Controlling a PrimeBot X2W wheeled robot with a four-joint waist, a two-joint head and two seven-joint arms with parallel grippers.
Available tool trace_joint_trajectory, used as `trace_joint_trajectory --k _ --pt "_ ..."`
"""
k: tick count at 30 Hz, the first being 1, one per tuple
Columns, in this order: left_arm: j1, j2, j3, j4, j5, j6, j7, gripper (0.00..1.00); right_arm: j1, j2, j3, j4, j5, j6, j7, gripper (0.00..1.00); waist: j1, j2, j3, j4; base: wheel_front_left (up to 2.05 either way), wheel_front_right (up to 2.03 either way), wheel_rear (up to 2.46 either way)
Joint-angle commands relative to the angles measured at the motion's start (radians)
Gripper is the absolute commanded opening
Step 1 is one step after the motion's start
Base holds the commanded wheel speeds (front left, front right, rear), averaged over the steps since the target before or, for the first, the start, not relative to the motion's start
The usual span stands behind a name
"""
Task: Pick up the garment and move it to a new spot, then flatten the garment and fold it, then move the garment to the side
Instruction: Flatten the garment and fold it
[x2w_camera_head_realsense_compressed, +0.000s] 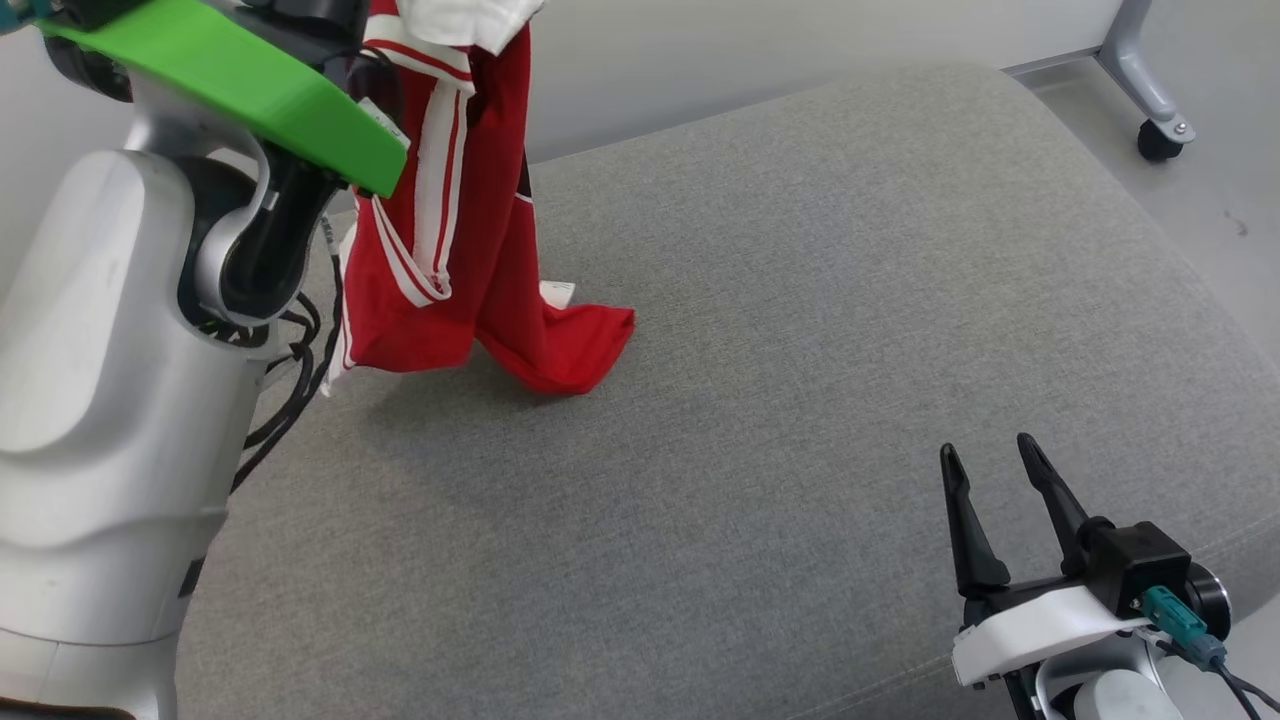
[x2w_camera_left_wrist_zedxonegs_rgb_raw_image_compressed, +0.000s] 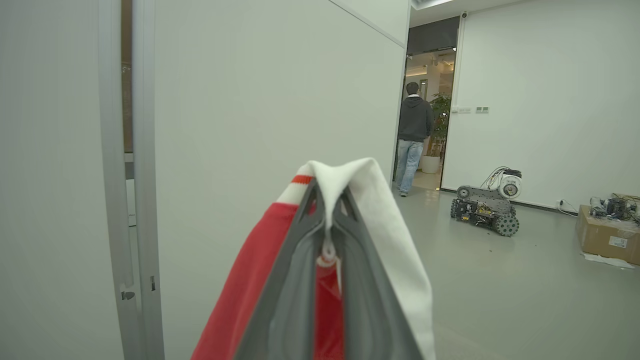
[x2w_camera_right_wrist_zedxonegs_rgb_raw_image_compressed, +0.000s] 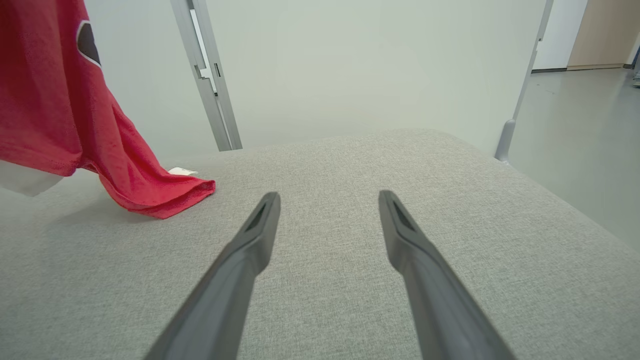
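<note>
L end effector (x2w_camera_left_wrist_zedxonegs_rgb_raw_image_compressed: 327, 196) pinches garment (x2w_camera_head_realsense_compressed: 440, 250), hem on grey cushion (x2w_camera_head_realsense_compressed: 800, 350) by wall (x2w_camera_left_wrist_zedxonegs_rgb_raw_image_compressed: 260, 100).

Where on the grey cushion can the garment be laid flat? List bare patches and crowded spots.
Bare: the wide middle and far right corner of the cushion, from the trailing hem of the garment across to the open right gripper. Crowded: the left edge, where the garment hangs from the shut left gripper, hem touching the cushion beside the robot's left arm.
</note>
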Motion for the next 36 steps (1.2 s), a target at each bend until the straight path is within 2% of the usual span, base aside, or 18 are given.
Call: trace_joint_trajectory --k 1,5,9,19,23,29,34,36 --pt "0.03 0.0 -0.004 -0.027 -0.012 0.007 0.016 0.0 0.008 -0.001 0.0 0.001 0.005 -0.001 0.0 1.0 0.0 0.0 -0.003 -0.003 0.0 0.0 0.0" --pt "0.097 0.027 -0.026 -0.14 -0.032 0.024 0.074 0.0 0.021 -0.001 -0.004 0.002 0.009 -0.001 0.0 1.0 0.0 0.0 -0.009 -0.006 0.0 0.0 0.0" --pt "0.168 0.055 -0.022 -0.273 -0.071 0.058 0.133 0.0 0.035 -0.001 -0.02 0.006 0.01 -0.001 0.0 1.0 0.0 0.0 -0.009 0.008 0.0 0.0 0.0" --pt "0.201 0.109 0.052 -0.6 -0.158 0.165 0.238 0.0 0.028 -0.001 -0.017 0.011 0.004 -0.001 0.0 1.0 0.0 0.0 -0.011 0.062 0.0 0.0 0.0" --pt "0.179 0.108 0.098 -0.698 -0.198 0.223 0.271 0.0 0.016 -0.001 -0.011 0.012 0.007 -0.001 0.0 1.0 0.0 0.0 -0.008 0.073 0.0 0.0 0.0" --pt "0.162 0.093 0.108 -0.713 -0.193 0.281 0.289 0.0 0.002 -0.001 0.005 0.014 0.019 -0.001 0.0 1.0 0.0 0.0 0.01 0.07 0.0 0.0 0.0" --pt "0.169 0.033 0.04 -0.645 -0.198 0.296 0.292 0.0 -0.02 -0.001 0.024 0.016 0.041 -0.001 0.0 1.0 0.0 0.0 0.043 0.035 0.0 0.0 0.0" --pt "0.172 -0.008 0.013 -0.598 -0.202 0.304 0.28 0.0 -0.032 -0.001 0.028 0.017 0.052 -0.001 0.0 1.0 0.0 0.0 0.059 0.015 0.0 0.0 0.0"
